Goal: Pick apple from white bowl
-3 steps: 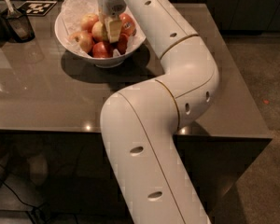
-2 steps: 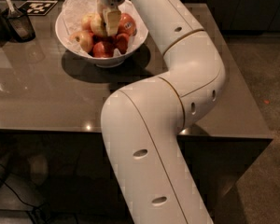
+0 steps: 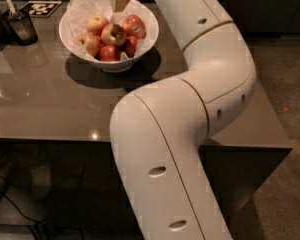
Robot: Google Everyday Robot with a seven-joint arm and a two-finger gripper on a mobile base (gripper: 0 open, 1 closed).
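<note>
The white bowl (image 3: 70,36) stands on the far left part of the grey table (image 3: 50,104), lined with crinkled white paper. The apple (image 3: 113,34), pale yellow-orange with a pink blush and a dark stem dimple, lies on top in the middle of the bowl. A redder apple with a white sticker (image 3: 134,26) lies to its right. Smaller deep-red apples (image 3: 109,53) lie at the front. My gripper (image 3: 120,0) hangs just above the bowl's far rim, above the apple and apart from it. Nothing shows in it.
A dark glass container (image 3: 21,27) with a utensil in it stands left of the bowl. A black-and-white marker tag (image 3: 40,8) lies behind it. My white arm (image 3: 190,84) crosses the table's right half. The table's front edge runs below the bowl.
My gripper has risen from among the apples to above the bowl's rim. The pale apple it covered now shows, still lying in the bowl.
</note>
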